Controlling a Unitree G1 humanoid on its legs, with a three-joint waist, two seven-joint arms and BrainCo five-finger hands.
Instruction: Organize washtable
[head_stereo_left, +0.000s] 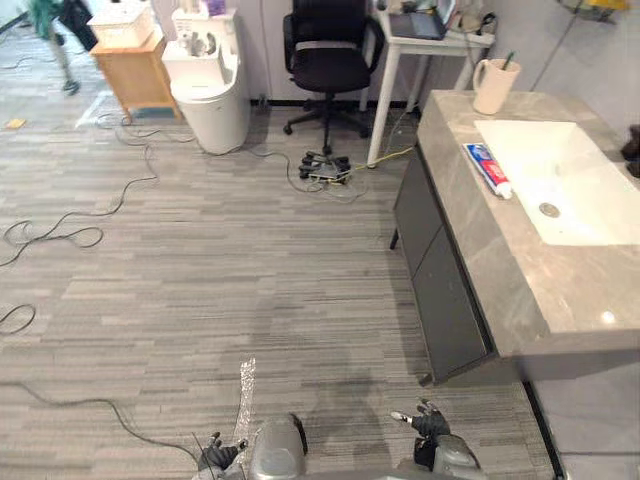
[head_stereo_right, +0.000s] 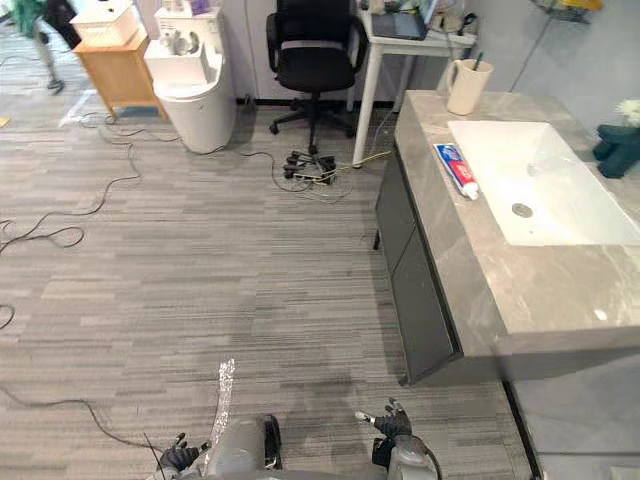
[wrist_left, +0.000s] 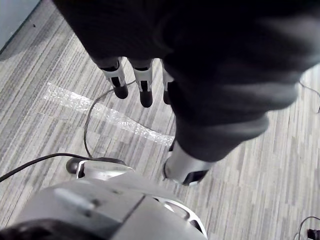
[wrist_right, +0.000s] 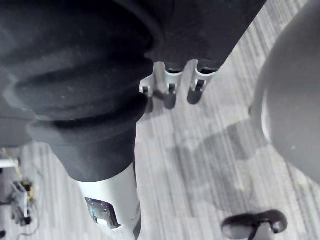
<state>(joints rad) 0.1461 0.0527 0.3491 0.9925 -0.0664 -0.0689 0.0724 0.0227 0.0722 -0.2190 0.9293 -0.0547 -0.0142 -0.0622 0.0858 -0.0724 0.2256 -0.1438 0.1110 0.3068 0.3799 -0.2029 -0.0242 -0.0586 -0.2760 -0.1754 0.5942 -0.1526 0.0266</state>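
The grey stone washtable stands at the right, with a white sink basin set into it. A blue, red and white toothpaste tube lies flat beside the basin's left rim. At the far corner stands a beige cup with a green toothbrush in it. A teal pot with a white flower sits at the right edge. My left hand and right hand hang low over the floor, well short of the counter. The left fingers and right fingers are relaxed and hold nothing.
Dark cabinet doors front the washtable. Behind it are a white desk and a black office chair. A power strip and cables lie on the floor. Far left stand a white bin and a wooden cabinet.
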